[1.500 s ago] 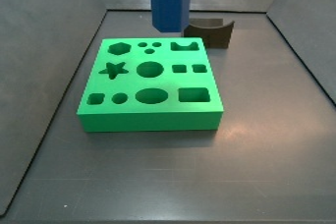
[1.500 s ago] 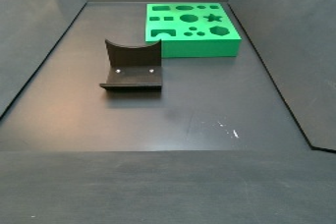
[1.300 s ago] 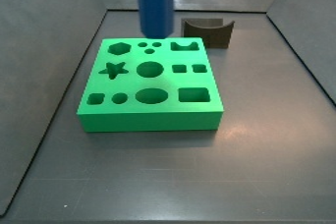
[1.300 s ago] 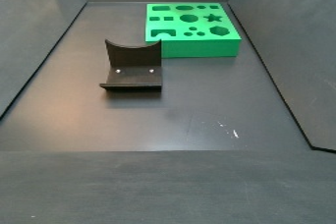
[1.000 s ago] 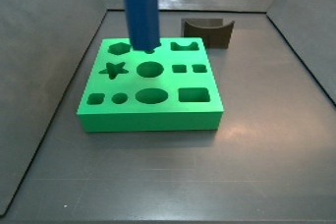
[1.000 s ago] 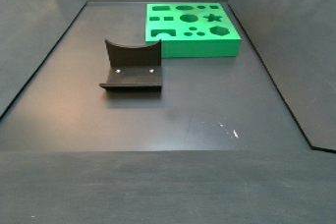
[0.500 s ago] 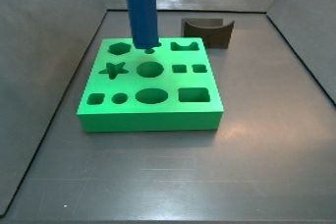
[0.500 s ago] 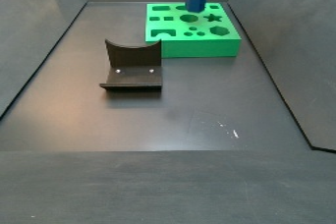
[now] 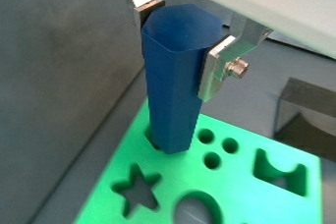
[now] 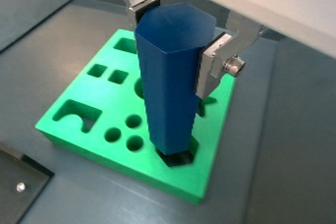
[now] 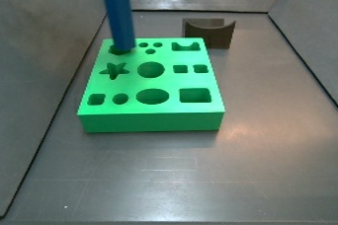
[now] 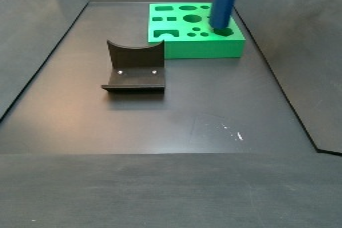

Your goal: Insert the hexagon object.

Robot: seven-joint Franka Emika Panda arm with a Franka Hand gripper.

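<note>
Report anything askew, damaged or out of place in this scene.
Nothing stands out. The gripper holds the hexagon object upright, its lower end at the corner hexagonal hole of the green block. The dark brown block rests apart on the floor, undamaged.

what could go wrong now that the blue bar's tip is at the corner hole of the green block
The gripper holds the hexagon object upright, its lower end at the hexagonal hole in a corner of the green block.

1. If the bar's facets are turned off the hole's sides, it may jam on the rim.
2. The hole sits close to the block's edge, so a sideways push could shift the block.
3. Releasing before it seats could let the tall bar tip over.
</note>
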